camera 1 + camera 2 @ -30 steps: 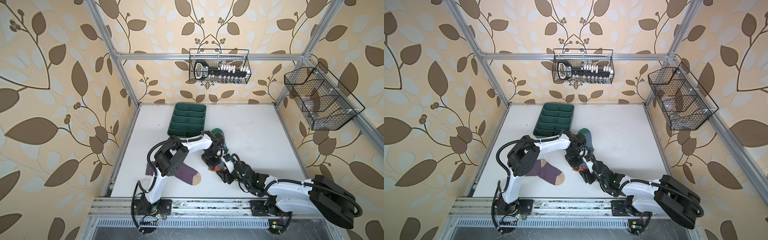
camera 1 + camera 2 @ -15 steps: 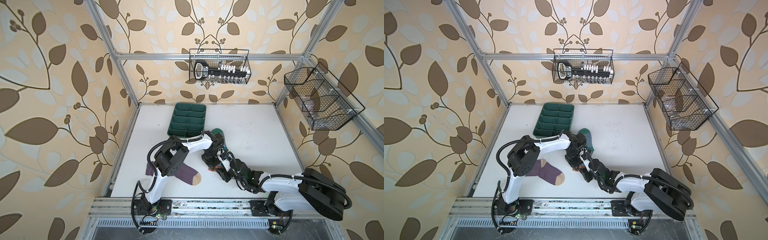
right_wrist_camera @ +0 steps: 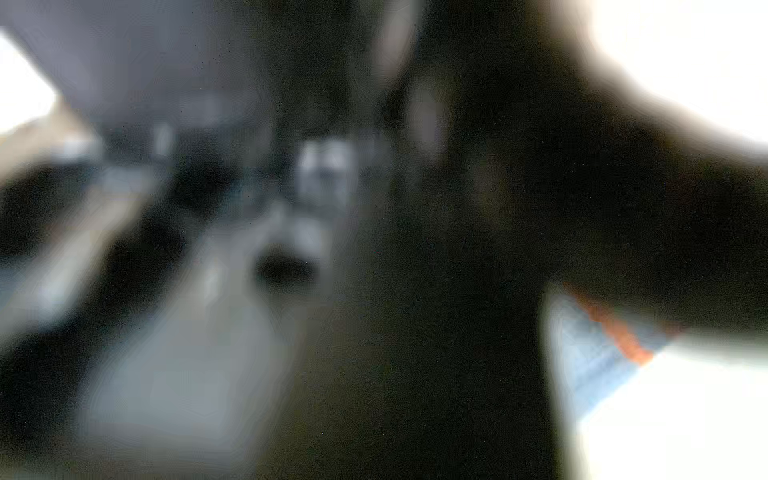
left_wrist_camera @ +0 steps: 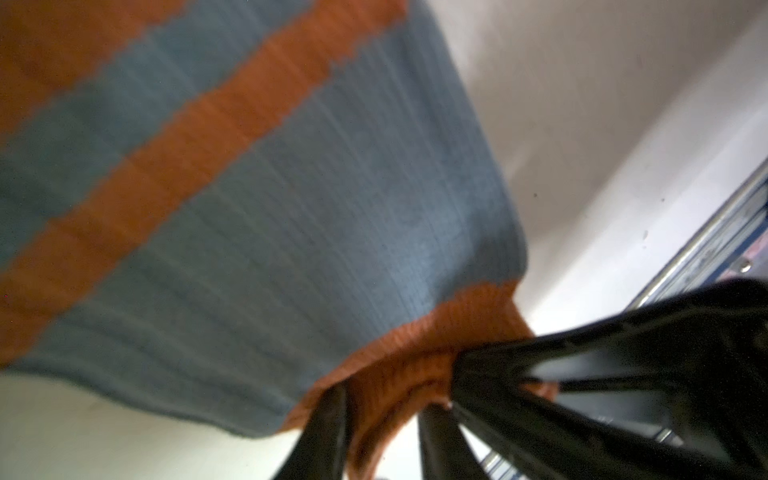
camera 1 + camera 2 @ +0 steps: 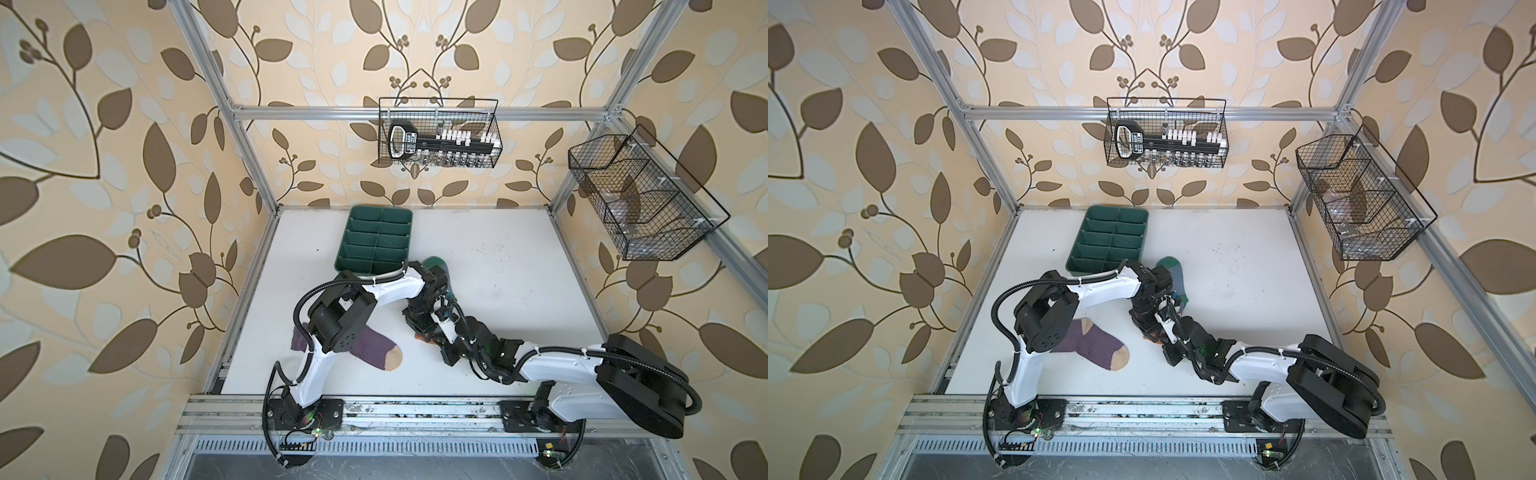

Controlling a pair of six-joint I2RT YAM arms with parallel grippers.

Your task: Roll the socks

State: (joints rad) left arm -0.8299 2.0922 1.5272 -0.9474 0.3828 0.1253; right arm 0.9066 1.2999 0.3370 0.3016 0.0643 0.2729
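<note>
Grey-blue sock (image 5: 1177,280) at the middle of the worktop (image 5: 519,291), green toe toward the back edge, orange cuff (image 4: 415,353) bunched in the clenched right gripper (image 4: 461,374), left gripper (image 4: 384,401) with jaws parted astride that cuff, purple sock (image 5: 374,353) near the front-left corner.

— Where's the grey-blue sock (image 5: 1177,280)?
— Mid-worktop (image 5: 1246,270), green toe pointing far, just right of the green divider tray (image 5: 1117,208). Its orange cuff is at the near end.
— And the claws?
— The left claw (image 5: 1148,332) and right claw (image 5: 1158,337) meet over that cuff; their jaws are hidden from here.
— The purple sock (image 5: 1096,347)?
— Flat, near left, tan toe rightward, partly under the left arm (image 5: 1044,320).
</note>
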